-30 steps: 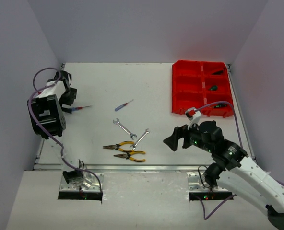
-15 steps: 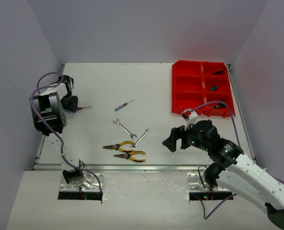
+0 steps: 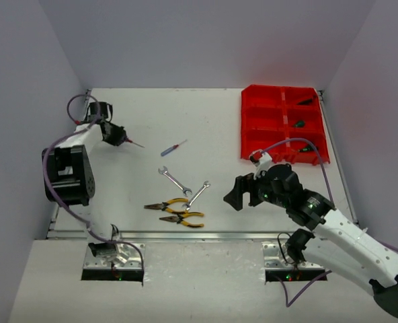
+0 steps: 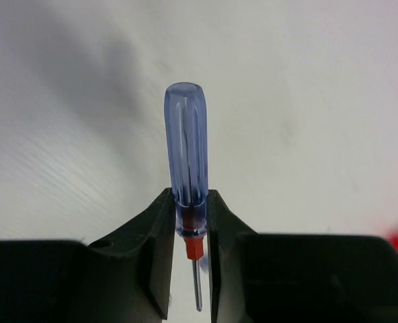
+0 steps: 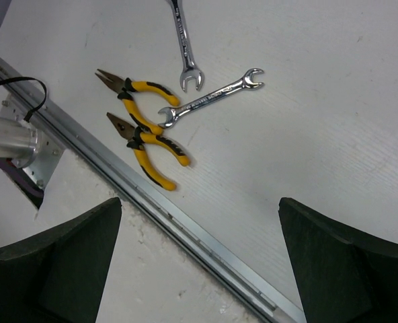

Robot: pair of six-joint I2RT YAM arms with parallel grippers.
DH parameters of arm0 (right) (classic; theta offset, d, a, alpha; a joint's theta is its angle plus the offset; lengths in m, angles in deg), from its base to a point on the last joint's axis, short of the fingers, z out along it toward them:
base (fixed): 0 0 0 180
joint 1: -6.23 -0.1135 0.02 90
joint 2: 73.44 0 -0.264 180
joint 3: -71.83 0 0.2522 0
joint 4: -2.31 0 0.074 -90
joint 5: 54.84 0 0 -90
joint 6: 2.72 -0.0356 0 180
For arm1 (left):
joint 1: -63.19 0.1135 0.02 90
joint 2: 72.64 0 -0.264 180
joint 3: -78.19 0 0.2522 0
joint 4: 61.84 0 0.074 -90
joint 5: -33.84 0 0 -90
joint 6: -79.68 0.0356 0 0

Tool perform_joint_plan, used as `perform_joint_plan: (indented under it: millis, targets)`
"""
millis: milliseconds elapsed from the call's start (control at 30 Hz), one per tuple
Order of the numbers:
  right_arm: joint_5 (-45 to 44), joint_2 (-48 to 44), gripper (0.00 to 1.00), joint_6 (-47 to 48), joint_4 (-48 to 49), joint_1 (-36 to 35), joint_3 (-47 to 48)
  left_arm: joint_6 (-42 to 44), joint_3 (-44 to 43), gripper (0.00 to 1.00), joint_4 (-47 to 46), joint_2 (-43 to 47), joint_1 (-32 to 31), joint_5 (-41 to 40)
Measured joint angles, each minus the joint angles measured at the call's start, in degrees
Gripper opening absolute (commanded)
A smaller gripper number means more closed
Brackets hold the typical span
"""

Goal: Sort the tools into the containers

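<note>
**L arm has a screwdriver pinched, R arm open over the pliers**

L gripper [image 4: 189, 210] is clenched on the blue-handled screwdriver [image 4: 185, 141] by the worktop's [image 3: 219, 128] left edge, twd the far-left corner. The pinch sits low on the handle at the red collar, so the shaft sticks out front and the handle runs back twd the wrist, prob. to keep it steady for the carry. The red tray [image 3: 243, 128] is in the far-right corner, well apart, so it's a long cross-table haul. Some of its right-column bins already hold tools.

R gripper [image 5: 199, 215] is spread wide and holds nothing. It looks down on two pliers [image 5: 145, 128] near the front edge and two wrenches [image 5: 209, 97] just beyond, one touching a plier handle. Likely lining up to take the screwdriver from the L gripper. A second screwdriver [image 3: 173, 148] lies mid-worktop, unsorted.
</note>
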Motion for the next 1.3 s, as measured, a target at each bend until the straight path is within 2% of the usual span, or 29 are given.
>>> perform_joint_plan:
  millis: [133,233,300,367,467,733,800,867,1000,1167,1300]
  targets:
    - [0.7,5.9,0.99,-0.8,1.8,0.2,5.2,4.9,10.0,0.00,-18.2,16.5,-13.1,13.4]
    - [4.2,13.1,0.99,-1.9,2.9,2.0,14.3,8.2,17.8,0.00,-31.9,25.4,-23.2,21.0]
    - [6.6,17.9,0.99,-2.8,5.9,3.2,19.4,9.5,21.8,0.00,-37.0,28.9,-28.1,26.0]
    - [9.7,20.1,0.98,-4.2,10.1,3.7,20.7,9.3,26.1,0.00,-43.5,30.0,-30.3,29.5]
    - [11.8,23.3,0.94,-6.0,15.0,3.8,21.3,9.0,31.0,0.00,-47.1,30.5,-32.5,33.1]
    - [11.7,30.6,0.61,-8.4,18.0,3.8,22.1,9.2,32.9,0.00,-48.8,33.1,-36.2,38.4]
    - [12.1,30.9,0.45,-8.9,19.2,3.8,22.1,9.2,33.5,0.00,-49.5,33.5,-36.1,38.4]
    - [12.6,30.9,0.37,-9.1,19.8,3.5,22.2,9.0,34.5,0.00,-50.7,33.6,-36.3,38.5]
    - [13.8,30.8,0.41,-9.4,19.9,3.4,22.2,8.5,36.5,0.00,-53.1,34.2,-36.3,38.8]
    - [14.9,30.7,0.69,-10.7,21.6,3.5,21.6,8.3,36.9,0.00,-53.9,34.4,-36.3,39.0]
    - [14.1,29.2,0.71,-11.4,22.5,3.5,21.3,8.7,36.9,0.00,-53.9,34.4,-36.6,39.5]
